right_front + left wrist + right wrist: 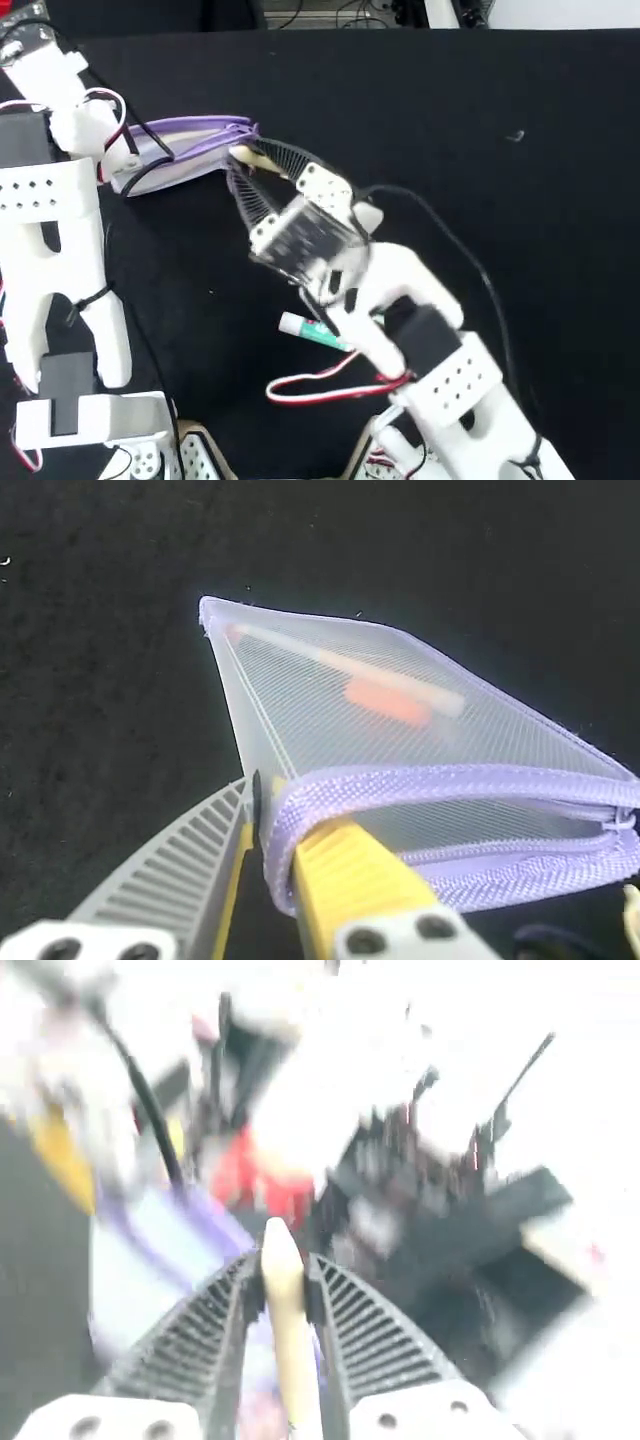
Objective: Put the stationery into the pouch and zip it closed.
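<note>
Black table (520,200). Pouch (400,730): translucent mesh, purple zip, held up off the table. Left claw (275,805) clamped shut on pouch's near edge. Inside pouch, beyond left claw: white pen (350,668), orange item (388,703) touching it. Right claw (284,1265) pinching cream stick (288,1340), tip just beside pouch end. Green-white tube (312,331) on table behind right claw, under its arm.

A translucent mesh pouch (400,730) with purple zip trim is held up off the table, zip edge parted, one end pinched in the left gripper (272,820); an orange-and-white pen (385,695) rests inside the pouch; a cream stick (285,1330), clamped in the right gripper (283,1275), points at the pouch's mouth; a green-and-white tube (315,331) lies flat, well apart from the pouch.
</note>
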